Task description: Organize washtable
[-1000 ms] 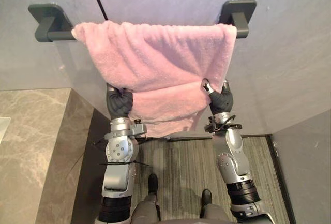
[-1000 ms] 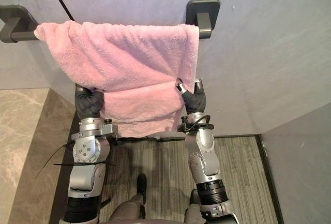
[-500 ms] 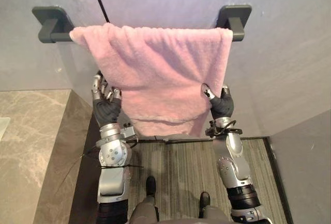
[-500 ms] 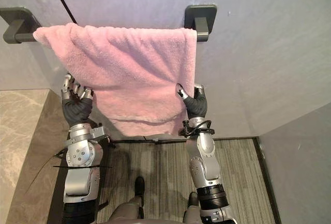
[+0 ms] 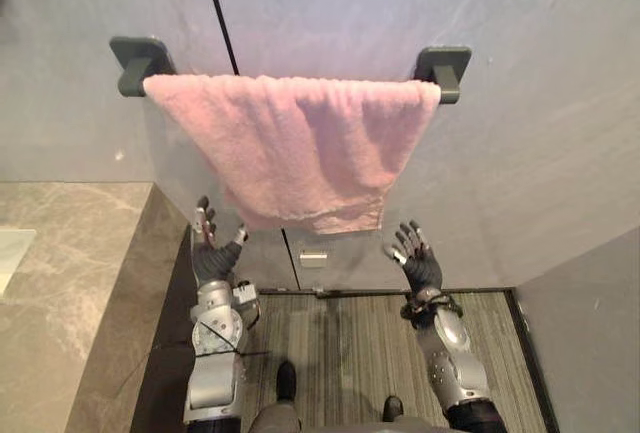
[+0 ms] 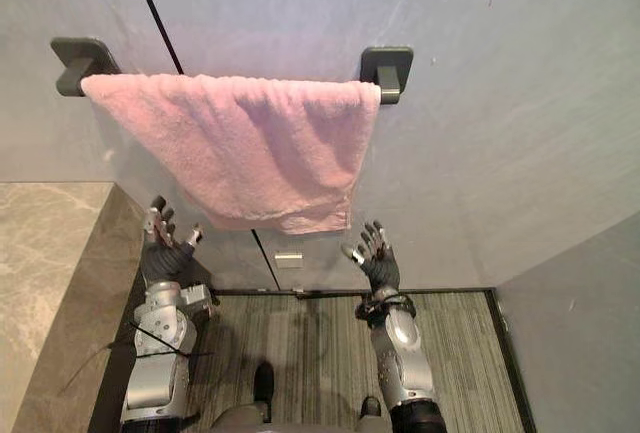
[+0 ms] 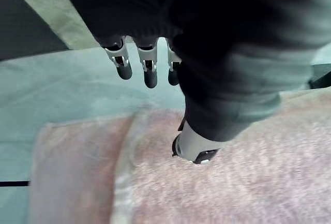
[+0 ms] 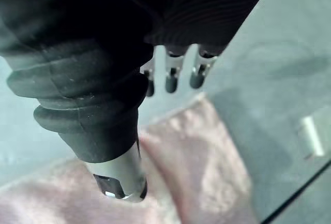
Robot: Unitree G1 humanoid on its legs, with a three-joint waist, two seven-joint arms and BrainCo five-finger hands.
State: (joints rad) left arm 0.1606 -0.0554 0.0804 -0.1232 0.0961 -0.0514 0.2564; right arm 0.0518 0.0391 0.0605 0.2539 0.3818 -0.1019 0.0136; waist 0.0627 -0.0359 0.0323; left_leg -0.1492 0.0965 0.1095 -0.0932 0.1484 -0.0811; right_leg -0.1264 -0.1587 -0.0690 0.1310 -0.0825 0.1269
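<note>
A pink towel [image 5: 295,143] hangs folded over a dark wall rail [image 5: 440,73], its lower edge slanting down toward the right. Below the towel's left side my left hand [image 5: 212,253] is raised with straight fingers, apart from the cloth. My right hand [image 5: 415,258] is spread open below the towel's right corner and holds nothing. In the left wrist view the left hand's fingers [image 7: 149,66] point past the towel [image 7: 232,182]. In the right wrist view the right hand's fingers [image 8: 173,76] are straight above the towel [image 8: 196,167].
A marble counter [image 5: 60,283] runs along the left. The rail's left bracket [image 5: 135,58] sits on the grey wall. A small metal fitting [image 5: 313,258] is fixed low on the wall. Striped floor [image 5: 340,343] lies below.
Both hands have let go of the towel, opened and dropped below it. The towel now hangs free. The camera has tilted, shifting the whole picture.
</note>
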